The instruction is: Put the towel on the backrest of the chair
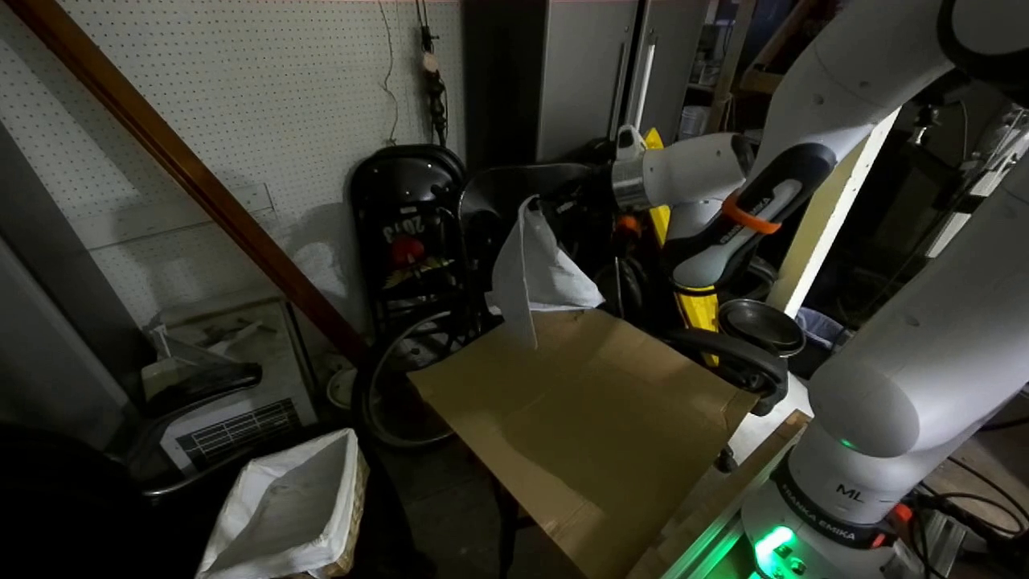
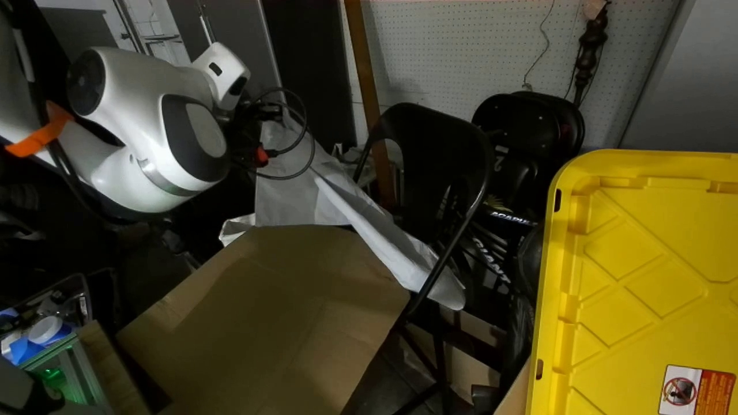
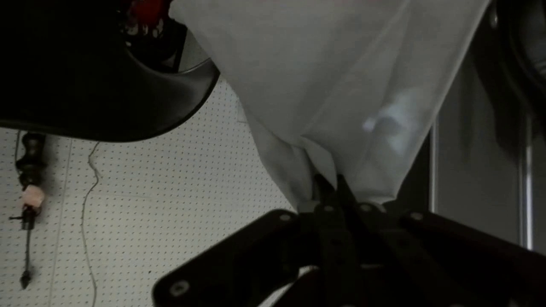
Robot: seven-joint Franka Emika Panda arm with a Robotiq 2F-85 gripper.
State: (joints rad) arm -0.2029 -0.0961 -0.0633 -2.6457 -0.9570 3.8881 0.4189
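Note:
The towel is a pale grey-white cloth, seen in both exterior views (image 1: 555, 273) (image 2: 300, 199) and large in the wrist view (image 3: 332, 85). My gripper (image 3: 332, 181) is shut on its upper edge, and the cloth hangs from the fingertips in folds. The fingers are too dark to make out in the exterior views. The chair is a black folding chair with a curved backrest (image 2: 441, 155), also seen in an exterior view (image 1: 502, 193) and in the wrist view (image 3: 106, 94). My gripper is beside the backrest. The towel's lower end runs behind the chair's side tube.
A brown cardboard sheet (image 1: 595, 418) lies flat below the towel. A large yellow lid (image 2: 646, 259) stands beside the chair. More black folding chairs (image 1: 402, 181) lean on the pegboard wall. A lined basket (image 1: 289, 507) and a slanted wooden beam (image 1: 185, 169) are nearby.

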